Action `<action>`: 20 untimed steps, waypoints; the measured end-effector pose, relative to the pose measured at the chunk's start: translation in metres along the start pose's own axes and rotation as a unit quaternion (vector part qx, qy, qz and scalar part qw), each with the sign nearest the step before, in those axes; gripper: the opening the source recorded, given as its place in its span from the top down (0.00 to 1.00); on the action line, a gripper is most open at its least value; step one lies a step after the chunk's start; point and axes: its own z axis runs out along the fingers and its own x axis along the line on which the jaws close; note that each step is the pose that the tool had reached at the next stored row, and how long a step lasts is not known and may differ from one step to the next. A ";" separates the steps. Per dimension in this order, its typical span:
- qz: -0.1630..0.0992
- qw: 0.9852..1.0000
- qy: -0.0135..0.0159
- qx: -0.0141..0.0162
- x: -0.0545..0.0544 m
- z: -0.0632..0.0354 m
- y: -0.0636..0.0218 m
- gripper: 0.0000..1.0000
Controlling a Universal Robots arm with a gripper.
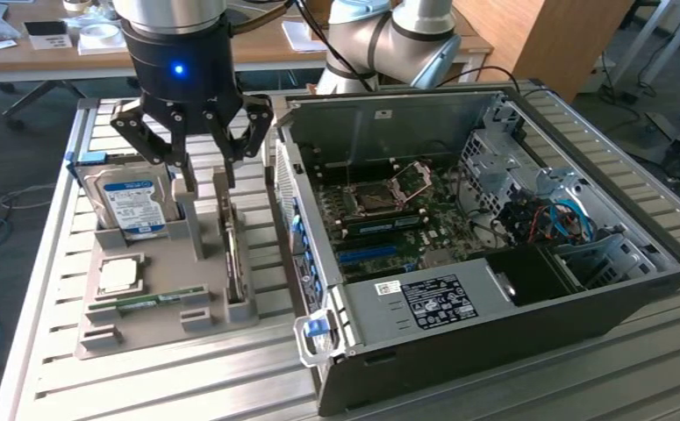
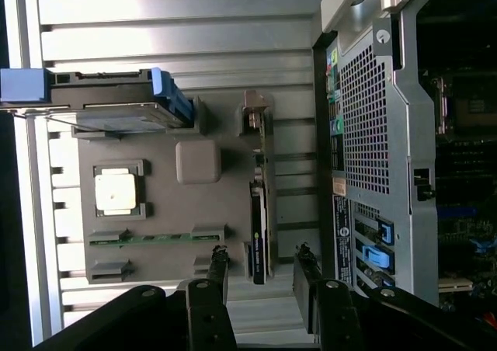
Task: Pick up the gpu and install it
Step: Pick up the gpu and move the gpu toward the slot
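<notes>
The gpu [image 1: 234, 263] [image 2: 260, 211] stands on its edge in a slot of the grey holder tray [image 1: 158, 329] [image 2: 155, 133], a thin dark card with a silvery bracket at one end. My gripper [image 1: 205, 171] [image 2: 262, 277] hangs open above the tray, over the card's far end in the exterior view. In the wrist view one end of the card lies between my two dark fingers [image 2: 217, 273], which do not touch it. The open computer case [image 1: 620, 281] [image 2: 373, 133] lies beside the tray, its motherboard [image 1: 387, 219] exposed.
The tray also carries a silver hard drive [image 1: 129, 202] [image 2: 116, 106] with a blue label, a square processor [image 1: 121, 274] [image 2: 116, 192] and a green memory stick [image 1: 153, 301] [image 2: 155, 238]. A grey post [image 1: 188, 219] rises beside the card. The ribbed metal table [image 1: 199, 386] bears everything.
</notes>
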 end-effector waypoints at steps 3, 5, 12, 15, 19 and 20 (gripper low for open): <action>0.000 1.000 0.000 0.000 0.000 0.0003 0.0000 0.53; 0.000 1.000 0.000 0.000 0.000 0.0005 0.0000 0.53; 0.000 1.000 0.000 0.000 0.000 0.0011 0.0000 0.53; 0.000 1.000 0.000 0.000 0.000 0.0022 0.0000 0.53; 0.000 1.000 0.000 0.000 0.000 0.0081 -0.0003 0.53; 0.000 1.000 0.000 0.000 0.000 0.0099 -0.0004 0.53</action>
